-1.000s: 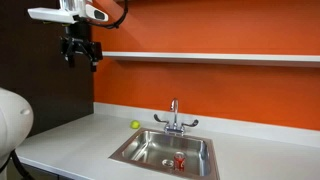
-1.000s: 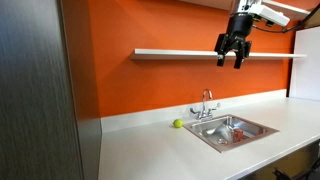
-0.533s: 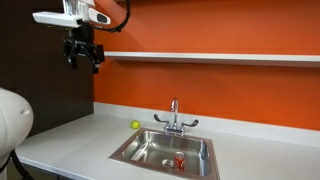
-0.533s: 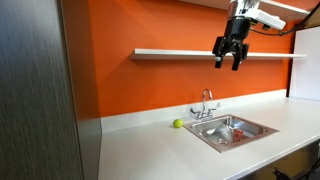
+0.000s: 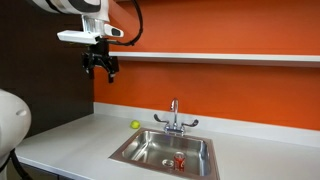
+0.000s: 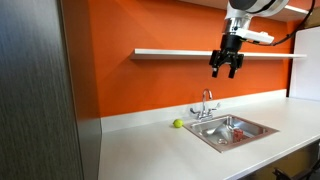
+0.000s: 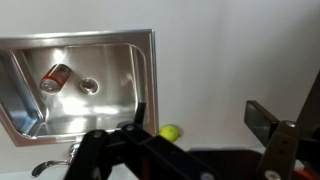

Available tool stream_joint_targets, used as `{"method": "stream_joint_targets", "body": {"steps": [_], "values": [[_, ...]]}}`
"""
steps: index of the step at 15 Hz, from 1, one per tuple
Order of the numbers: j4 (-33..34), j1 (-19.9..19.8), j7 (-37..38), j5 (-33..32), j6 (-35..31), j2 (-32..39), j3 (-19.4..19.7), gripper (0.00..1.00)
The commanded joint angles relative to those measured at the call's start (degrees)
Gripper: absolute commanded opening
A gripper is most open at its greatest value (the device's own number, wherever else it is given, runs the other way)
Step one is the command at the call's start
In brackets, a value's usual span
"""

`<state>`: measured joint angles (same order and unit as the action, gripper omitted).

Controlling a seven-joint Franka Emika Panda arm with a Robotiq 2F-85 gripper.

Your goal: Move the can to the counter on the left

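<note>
- Gripper [image 5: 100, 68] hangs high up by the shelf [image 5: 220, 56], well above everything. The wrist view shows its 2 fingers spread wide with nothing between them.
- Can [image 7: 55, 77] is down in the sink [image 7: 80, 40], standing upright just beside the drain [image 7: 89, 87]. It isn't picked up yet, so I'd call this the approach, right at the start of the job.
- Next move, my guess: swing right and drop into the basin, line the jaws across the can's body, then close. Standing upright it could tip over from a sloppy touch, and the basin walls don't leave the fingers much room.
- After that it has to go to the counter [image 5: 55, 138] left of the sink, where there's a wide bare stretch. The ball [image 5: 135, 125] sits far back by the wall, left of the faucet [image 5: 173, 118], so the near part looks like the safer drop spot.
- Hard to see: in both exterior views the can [image 6: 238, 132] is just a red speck, so you can't tell from there how it stands.
- The wrist view cuts off part of the sink, and the fingers are dark and blurry at the bottom edge.
- There's a white blob [image 5: 12, 115] at the left edge, and I can't tell what it is.
</note>
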<state>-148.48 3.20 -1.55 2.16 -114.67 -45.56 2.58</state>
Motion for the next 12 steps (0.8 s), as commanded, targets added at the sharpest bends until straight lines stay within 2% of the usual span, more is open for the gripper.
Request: {"method": "stream_joint_targets", "body": {"steps": [1, 12], "values": [[1.02, -3.08, -1.34, -2.34, -4.18, 5.08, 0.80, 1.00], [2.38, -10.95, -0.88, -3.02, -20.50, 18.48, 7.88, 1.00]]}}
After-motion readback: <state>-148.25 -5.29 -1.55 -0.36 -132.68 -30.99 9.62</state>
